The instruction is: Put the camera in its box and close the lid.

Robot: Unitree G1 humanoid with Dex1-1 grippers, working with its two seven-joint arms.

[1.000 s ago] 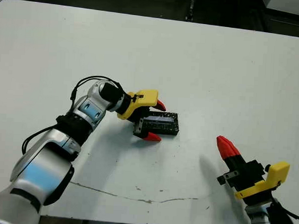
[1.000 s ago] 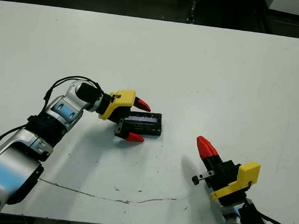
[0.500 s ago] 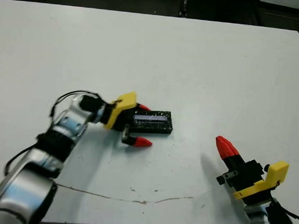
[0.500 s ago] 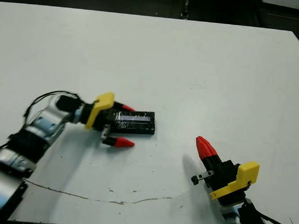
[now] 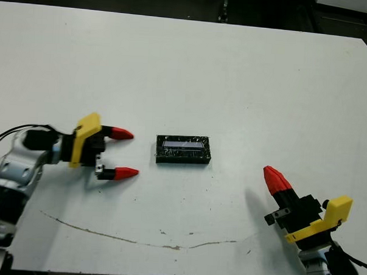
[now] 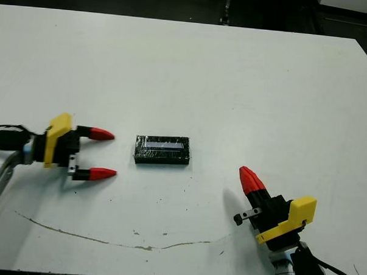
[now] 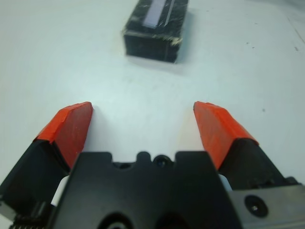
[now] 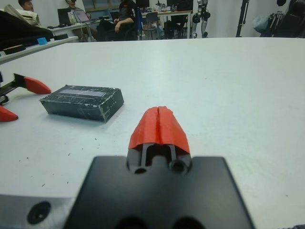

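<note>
Closed box [image 5: 183,150] lies flat near the middle of the white desk [image 5: 235,73], black speckled lid [image 8: 82,94] on top with its pale stripe facing up. Camera not visible.

Left tool [image 5: 123,152]: 2 red-tipped fingers spread wide, holding nothing, pointing toward the box from the left, clear of it with bare desk between.

Right tool [image 5: 275,179]: fingers pressed together into 1 red point, holding nothing, near the front edge, well apart from the box on its right.
</note>
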